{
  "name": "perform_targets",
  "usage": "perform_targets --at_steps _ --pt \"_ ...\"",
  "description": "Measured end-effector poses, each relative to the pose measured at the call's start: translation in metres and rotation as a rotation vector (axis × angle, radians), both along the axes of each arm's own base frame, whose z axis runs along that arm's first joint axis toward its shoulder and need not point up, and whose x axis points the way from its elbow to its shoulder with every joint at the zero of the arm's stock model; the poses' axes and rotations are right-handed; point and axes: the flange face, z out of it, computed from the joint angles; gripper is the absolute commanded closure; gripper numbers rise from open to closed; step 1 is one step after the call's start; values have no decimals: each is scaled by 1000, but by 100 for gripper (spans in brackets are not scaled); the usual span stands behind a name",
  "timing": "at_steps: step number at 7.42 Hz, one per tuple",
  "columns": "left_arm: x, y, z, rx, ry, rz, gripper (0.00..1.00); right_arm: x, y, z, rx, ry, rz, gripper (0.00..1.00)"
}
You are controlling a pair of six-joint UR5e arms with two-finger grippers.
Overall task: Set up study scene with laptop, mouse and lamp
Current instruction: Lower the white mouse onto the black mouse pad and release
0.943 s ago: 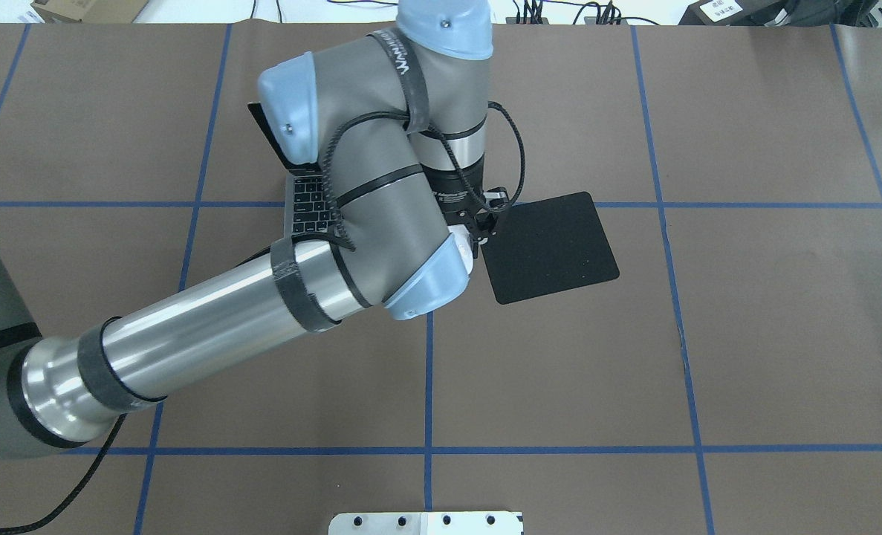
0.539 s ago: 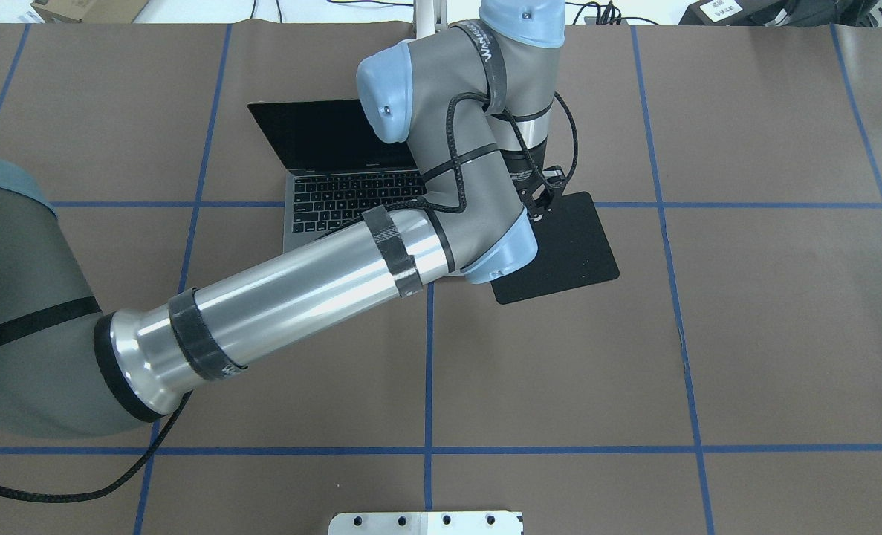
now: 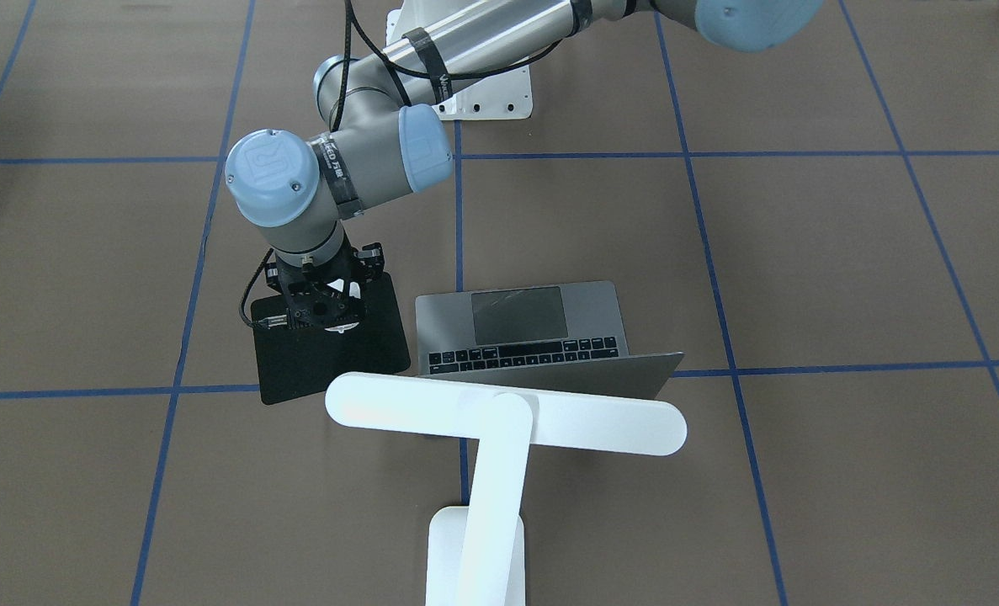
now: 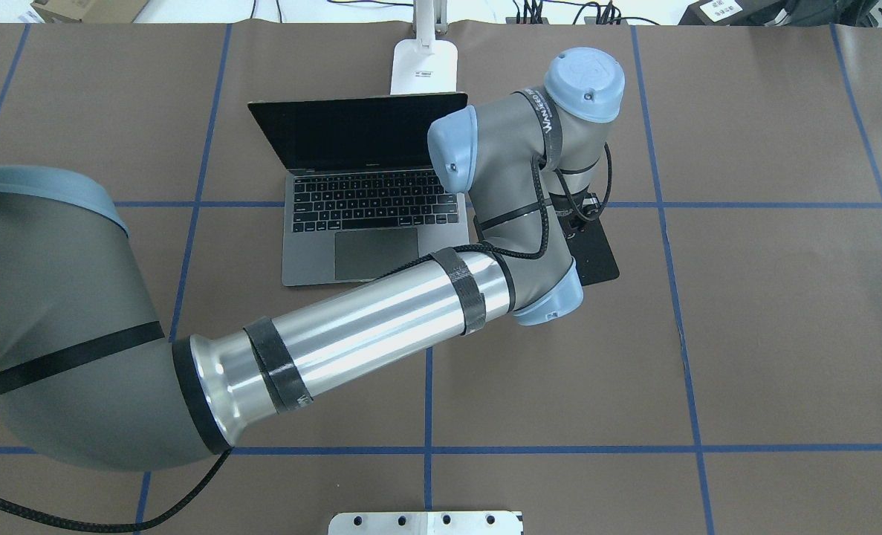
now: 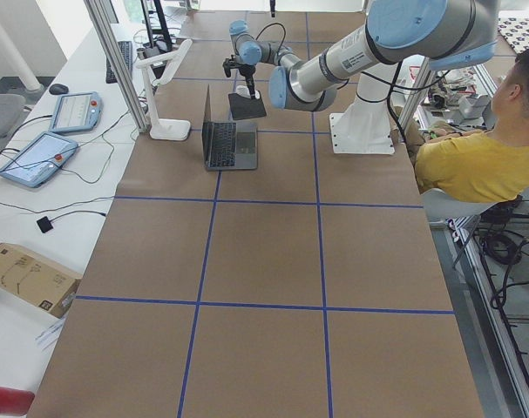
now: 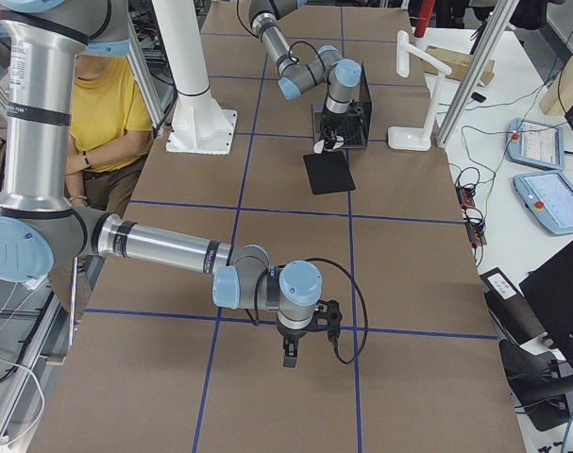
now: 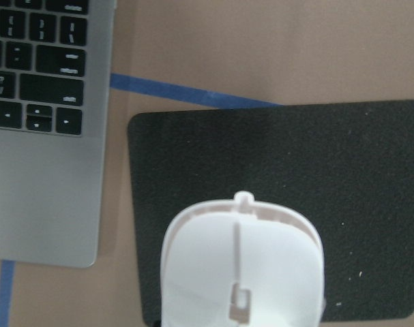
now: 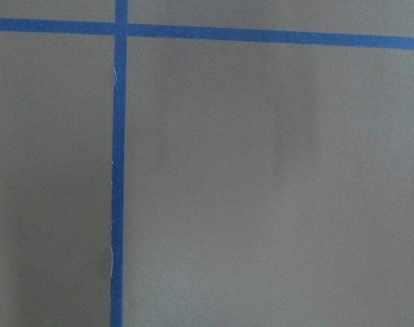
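Observation:
The open grey laptop (image 4: 351,223) sits at the table's middle back, screen dark. Behind it stands the white lamp (image 3: 499,421), with its base (image 4: 424,67) at the far edge. My left gripper (image 3: 324,316) hangs over the flat black pad (image 4: 598,256) just right of the laptop, shut on the white mouse (image 7: 241,266). In the left wrist view the mouse fills the lower middle, above the pad (image 7: 295,157). My right gripper (image 6: 291,354) points down over bare table on the right. It is open.
Blue tape lines (image 4: 428,386) divide the brown table cover. A white mounting plate (image 4: 426,522) lies at the near edge. A person in a yellow shirt (image 5: 473,157) sits behind the robot. Tablets (image 5: 37,157) and cables lie on the side bench beyond the lamp.
My left arm has swung right, carrying the mouse from the laptop's right edge to over the black pad. The laptop and the lamp's base are now uncovered.

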Motion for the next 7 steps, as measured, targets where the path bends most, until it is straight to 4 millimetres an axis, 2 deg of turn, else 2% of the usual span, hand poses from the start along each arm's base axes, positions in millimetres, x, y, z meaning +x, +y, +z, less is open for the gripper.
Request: perform_targets --at_steps 2,4,5,7 --pt "20 8 13 28 -1 -37 41 0 -1 0 -1 -2 0 0" --pt "30 19 12 37 5 -33 22 0 -2 0 0 -2 1 0" --pt "33 23 12 39 8 -30 16 0 -3 -1 1 -2 1 0" --pt "34 26 10 42 10 -29 15 0 -4 -2 3 -1 1 0"
